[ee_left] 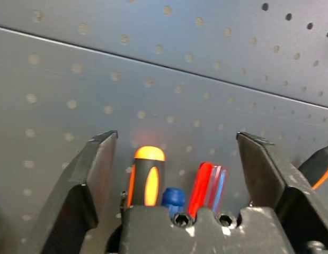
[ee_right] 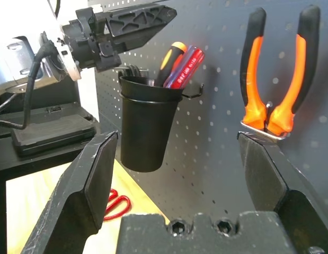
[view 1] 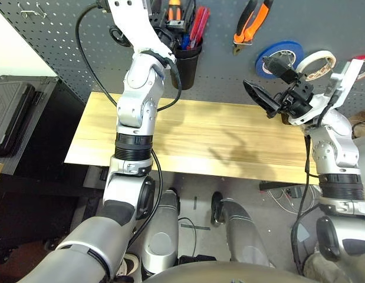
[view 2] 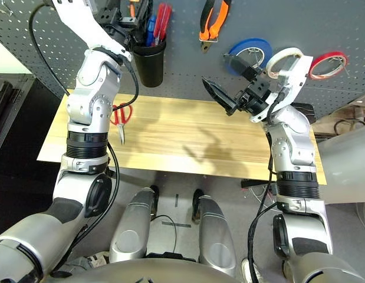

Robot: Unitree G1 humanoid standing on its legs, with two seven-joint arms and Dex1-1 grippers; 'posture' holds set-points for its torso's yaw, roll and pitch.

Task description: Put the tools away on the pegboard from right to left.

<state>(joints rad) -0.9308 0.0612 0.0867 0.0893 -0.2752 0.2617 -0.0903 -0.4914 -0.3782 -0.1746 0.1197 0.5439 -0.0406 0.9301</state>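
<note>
Scissors [view 2: 118, 118] near table's [view 2: 188, 141] left edge

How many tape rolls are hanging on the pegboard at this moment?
3, in a row on the pegboard right of the pliers: blue tape roll, cream-white tape roll, red tape roll. The right arm partly covers them; more may be hidden.

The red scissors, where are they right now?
The red scissors lie on the wooden table at its left side, beside the robot's left arm, below the black cup.
</note>
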